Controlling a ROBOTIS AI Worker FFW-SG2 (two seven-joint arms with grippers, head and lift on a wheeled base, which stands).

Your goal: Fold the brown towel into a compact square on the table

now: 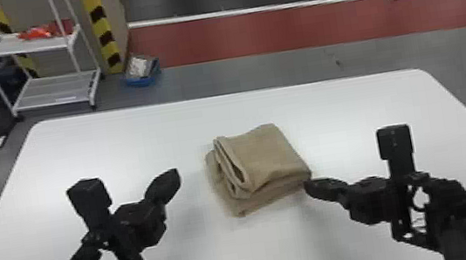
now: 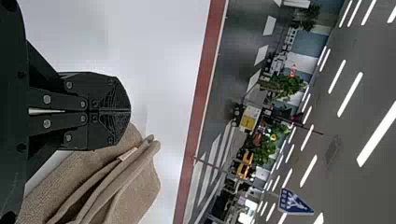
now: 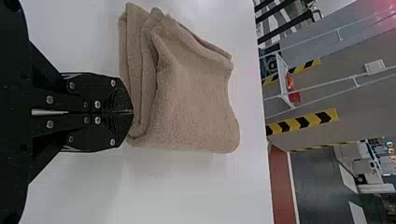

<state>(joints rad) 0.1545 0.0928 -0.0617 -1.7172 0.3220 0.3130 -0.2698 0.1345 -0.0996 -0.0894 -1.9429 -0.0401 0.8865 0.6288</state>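
head view: the towel (image 1: 264,153) lies folded on the surface (image 1: 329,104); a nudge from the right gripper (image 1: 307,186) at its corner could skew it. left wrist view: left gripper (image 2: 130,111) closed; brushing the towel could loosen it. right wrist view: right gripper closed.

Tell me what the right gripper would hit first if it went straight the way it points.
Most likely the brown towel, near its right-hand corner; whether the right gripper touches it is unclear.

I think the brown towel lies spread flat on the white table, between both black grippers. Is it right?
Not spread flat: the head view shows the brown towel folded into layers, on the white table, between the left gripper and right gripper.
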